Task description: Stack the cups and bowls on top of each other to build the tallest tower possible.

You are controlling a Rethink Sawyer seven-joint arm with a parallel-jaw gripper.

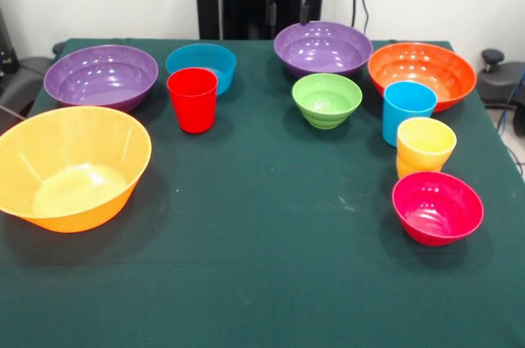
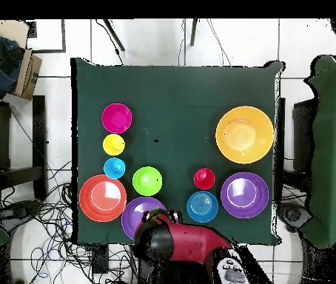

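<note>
My gripper hangs open and empty at the table's far edge, just above the far purple bowl. All cups and bowls stand apart on the green cloth, except two stacked yellow cups. A red cup stands by a blue bowl and a second purple bowl. A big yellow-orange bowl sits front left. A green bowl is in the middle. At the right are an orange bowl, a light blue cup, the two yellow cups and a magenta bowl. In the overhead view the arm covers part of one purple bowl.
The table has a dark green cloth, bare across its middle and front. In the overhead view cables lie on the floor by the table, a cardboard box stands at the top left, and green-covered tables flank both sides.
</note>
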